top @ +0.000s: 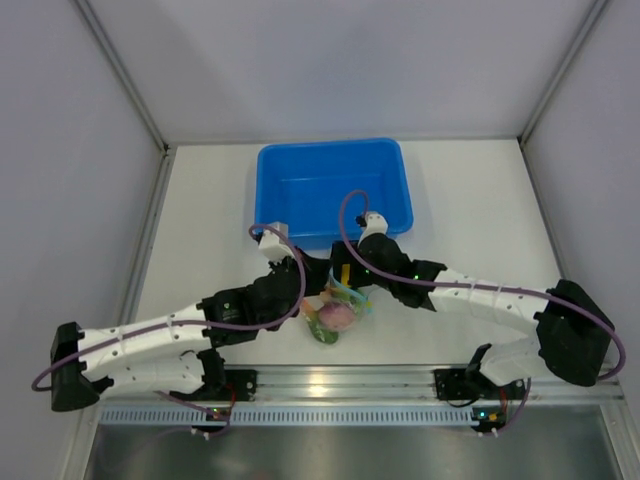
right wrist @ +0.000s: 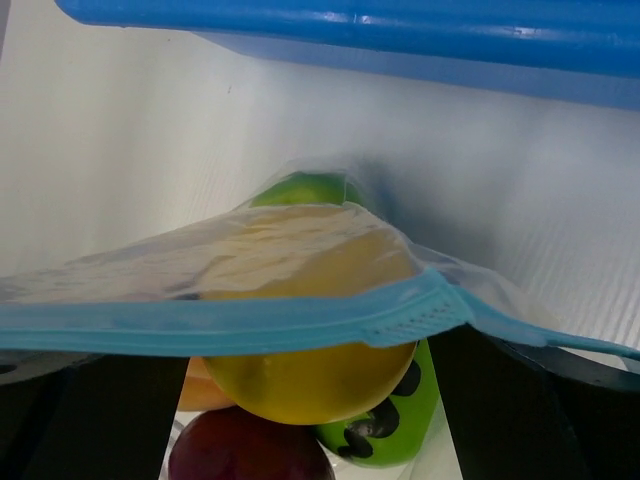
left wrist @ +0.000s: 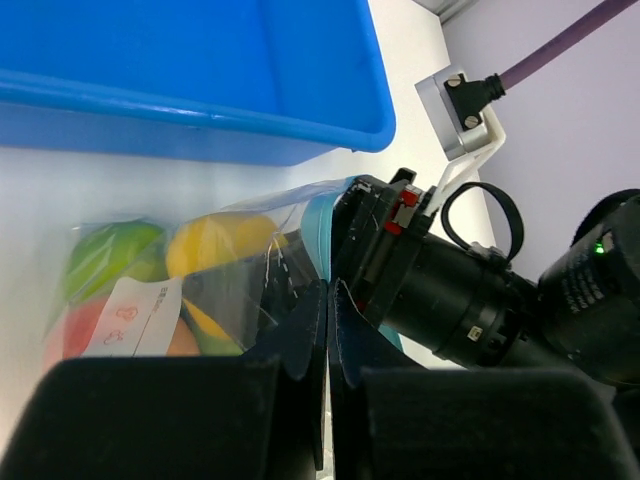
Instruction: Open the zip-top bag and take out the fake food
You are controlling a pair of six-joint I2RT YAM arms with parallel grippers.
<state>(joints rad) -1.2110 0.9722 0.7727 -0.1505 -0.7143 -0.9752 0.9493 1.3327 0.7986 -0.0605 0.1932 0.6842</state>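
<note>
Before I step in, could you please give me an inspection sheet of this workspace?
Surface: white table, no spills seen.
Job's things: zip-top bag lies between the two claws with its teal strip raised; fake food inside it, none seen outside.
Clutter: blue tub behind the bag, looks empty.
Grippers: left claw shut and empty above the bag; right claw at the strip, fingers apart.
Cables: purple cables loop along both arms, no snag seen.
Surroundings: grey walls; metal rail at the near edge.
</note>
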